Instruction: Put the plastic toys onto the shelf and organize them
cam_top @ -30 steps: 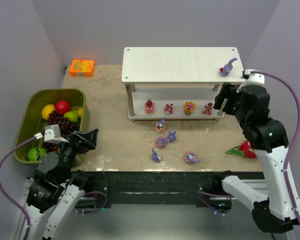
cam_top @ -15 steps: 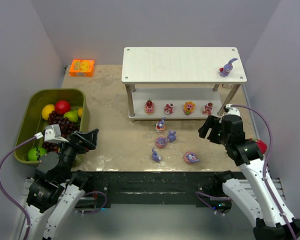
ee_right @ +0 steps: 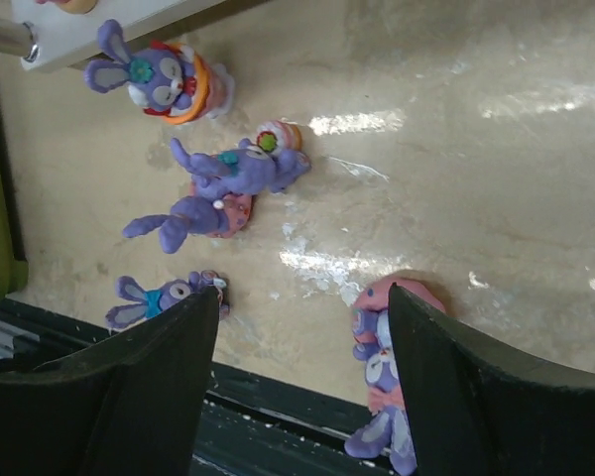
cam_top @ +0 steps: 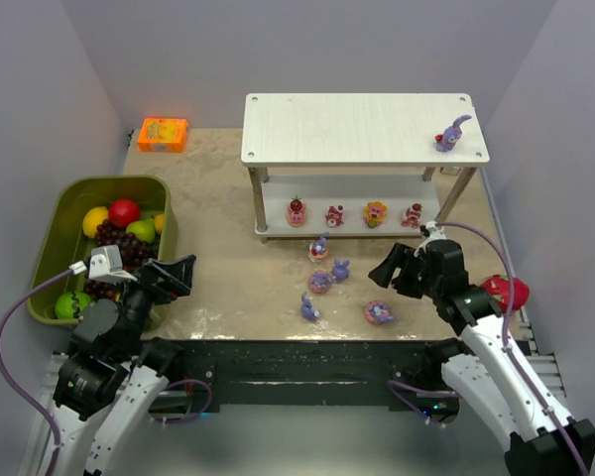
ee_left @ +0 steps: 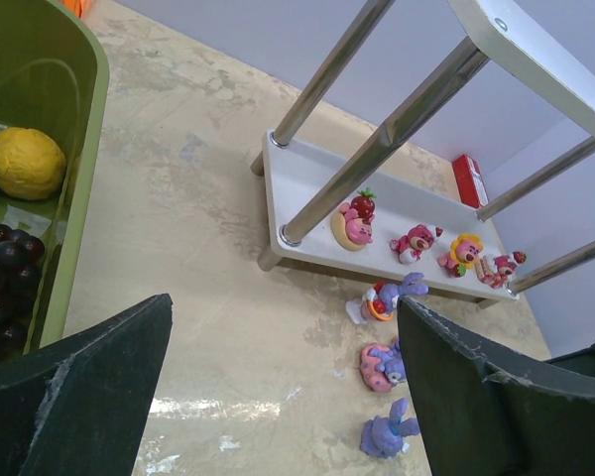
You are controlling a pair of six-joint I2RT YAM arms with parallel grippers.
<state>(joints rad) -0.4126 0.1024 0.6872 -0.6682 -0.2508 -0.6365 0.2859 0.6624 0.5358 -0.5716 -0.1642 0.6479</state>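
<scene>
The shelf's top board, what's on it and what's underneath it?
On the top board stands one purple bunny, near its right end. Beneath, the lower board carries four cake-like figures in a row. From overhead, the top board covers the lower board's rear.

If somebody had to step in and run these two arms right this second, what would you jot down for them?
Left gripper: open, empty, beside the green bin.
Right gripper: open, empty, above the table in front of the shelf.
Done: one bunny on the top board; four cake figures in a row on the lower board.
Left: five bunnies on the table, not yet put up.
</scene>
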